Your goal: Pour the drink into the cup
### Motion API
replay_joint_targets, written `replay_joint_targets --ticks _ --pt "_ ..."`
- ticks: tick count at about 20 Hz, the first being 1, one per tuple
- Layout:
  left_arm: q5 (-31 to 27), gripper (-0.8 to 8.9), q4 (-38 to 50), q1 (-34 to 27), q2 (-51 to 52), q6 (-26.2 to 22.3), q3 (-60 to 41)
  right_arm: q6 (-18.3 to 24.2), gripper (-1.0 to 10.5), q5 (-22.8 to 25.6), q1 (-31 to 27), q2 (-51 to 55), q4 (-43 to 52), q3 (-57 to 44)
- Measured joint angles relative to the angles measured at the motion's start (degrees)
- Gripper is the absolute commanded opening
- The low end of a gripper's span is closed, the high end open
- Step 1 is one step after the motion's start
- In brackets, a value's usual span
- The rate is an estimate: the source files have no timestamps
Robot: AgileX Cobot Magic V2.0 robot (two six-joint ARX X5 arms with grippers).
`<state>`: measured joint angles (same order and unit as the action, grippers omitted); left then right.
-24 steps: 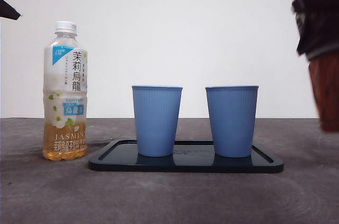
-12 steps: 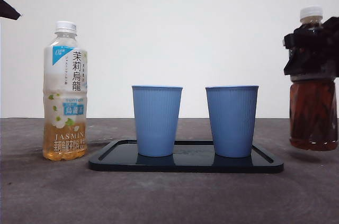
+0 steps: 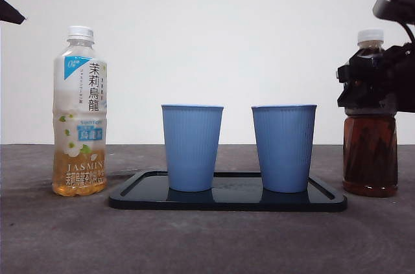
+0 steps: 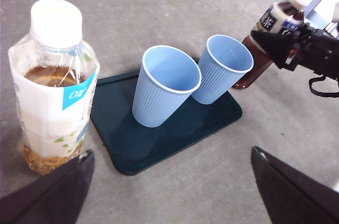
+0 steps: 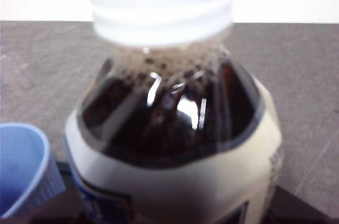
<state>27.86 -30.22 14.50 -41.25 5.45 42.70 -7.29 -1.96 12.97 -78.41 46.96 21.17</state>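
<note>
While gripping, right gripper [image 3: 371, 86] around dark bottle [image 3: 370, 151]

On the tabletop [image 3: 58, 235], open lanes lie between the jasmine tea bottle [image 3: 80, 112] at nine o'clock and the tray [image 3: 227, 199], and narrowly between the two blue cups [image 3: 192, 148]. At three o'clock the dark tea bottle [image 3: 370, 138] blocks the tray's side.

Right gripper [image 3: 373, 86] comes in from the right edge of the front view, clamped around the upper part of the dark tea bottle [image 3: 370, 151], just under its shoulder. Left gripper [image 4: 169, 192] hangs up high with its jaws spread wide apart, nothing between them, hovering near the jasmine tea bottle [image 4: 53, 86].
</note>
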Motion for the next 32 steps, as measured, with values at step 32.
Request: replay_joint_targets --ticks 32 --pt "0.0 4.67 1.3 0.3 0.0 0.0 -1.4 -0.2 4.5 -0.7 0.0 23.0 -28.0 2.0"
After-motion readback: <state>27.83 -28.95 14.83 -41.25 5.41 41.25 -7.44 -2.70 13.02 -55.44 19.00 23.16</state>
